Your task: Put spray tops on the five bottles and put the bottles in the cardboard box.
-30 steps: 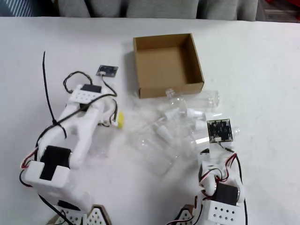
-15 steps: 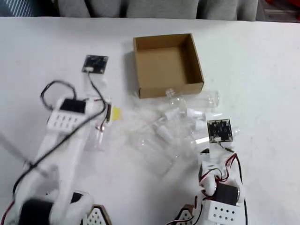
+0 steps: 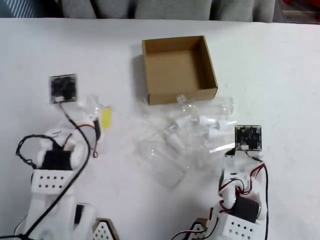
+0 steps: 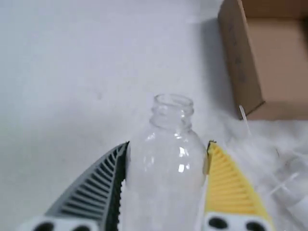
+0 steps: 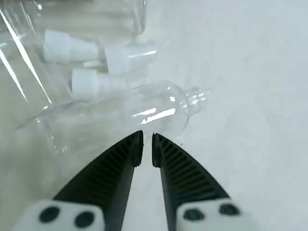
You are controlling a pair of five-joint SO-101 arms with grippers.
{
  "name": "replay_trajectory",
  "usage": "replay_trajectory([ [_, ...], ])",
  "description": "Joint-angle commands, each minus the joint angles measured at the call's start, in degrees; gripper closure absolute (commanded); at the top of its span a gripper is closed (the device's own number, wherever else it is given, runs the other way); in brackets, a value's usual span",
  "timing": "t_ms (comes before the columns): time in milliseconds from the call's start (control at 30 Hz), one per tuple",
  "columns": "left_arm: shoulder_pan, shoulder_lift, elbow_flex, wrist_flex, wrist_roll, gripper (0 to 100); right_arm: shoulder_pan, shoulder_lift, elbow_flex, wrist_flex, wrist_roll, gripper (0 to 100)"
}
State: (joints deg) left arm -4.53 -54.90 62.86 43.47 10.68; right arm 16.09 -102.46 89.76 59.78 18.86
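The left end effector (image 4: 168,144) clasps a clear bottle (image 4: 166,166) by its wide body, one ribbed jaw on each side. The uncapped neck points out past the fingertips. The cardboard box (image 3: 179,67) stands empty beyond this end effector, off toward the other arm's side and well apart from it.

The right end effector (image 5: 147,137) hangs over the white table (image 3: 270,60) with its jaws drawn almost together and nothing between them. A second bottle (image 5: 163,108) lies on its side just ahead of its tips, also without a cap. The white spray tops (image 5: 130,53) lie a little farther out, among more clear plastic.

The step in hand looks to be capping the held bottle, and none of the five appears finished. It would go best with the left grip kept below the shoulder, leaving the neck free and steady. The hold should be firm but not crushing, since thin clear plastic is likely to flex and slip. The right jaws would need to part and take a spray top by its collar. The tube should line up with the neck before the top is pressed or turned on. Nudging the loose pile risks rolling the other bottles away.
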Motion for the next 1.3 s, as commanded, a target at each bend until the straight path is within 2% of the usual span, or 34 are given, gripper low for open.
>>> replay_trajectory([
  [0,-4.5,-2.3,-0.3,-2.4,3.4,94,-2.2,4.6,-10.6,2.8,0.6,98.2],
  [167,-4.7,-2.3,0.1,-3.8,3.4,94,-9.5,22.6,-21.5,4.8,0.6,98.2],
  [433,-4.5,-2.3,0.9,-3.8,3.4,94,-28.6,49.9,-28.9,3.7,0.0,98.2],
  [633,-4.5,-2.3,1.9,-5.8,3.4,94,-36.0,55.6,-34.5,0.0,-6.0,98.1],
  [733,-4.4,-2.3,2.5,-6.9,3.4,94,-39.0,54.7,-38.7,1.9,-3.7,97.9],
  [800,-4.7,-2.3,2.5,-7.0,3.4,94,-42.2,55.2,-41.1,5.1,0.6,94.0],
  [933,-4.7,-2.3,2.5,-7.0,3.3,94,-48.0,59.0,-41.3,6.9,7.2,78.6],
  [1133,-4.6,-2.3,2.5,-7.0,3.3,94,-48.7,68.6,-41.1,4.0,14.4,74.6],
  [1267,-4.4,-2.3,2.5,-7.0,3.3,94,-49.8,75.0,-38.8,-1.0,17.8,60.6],
])
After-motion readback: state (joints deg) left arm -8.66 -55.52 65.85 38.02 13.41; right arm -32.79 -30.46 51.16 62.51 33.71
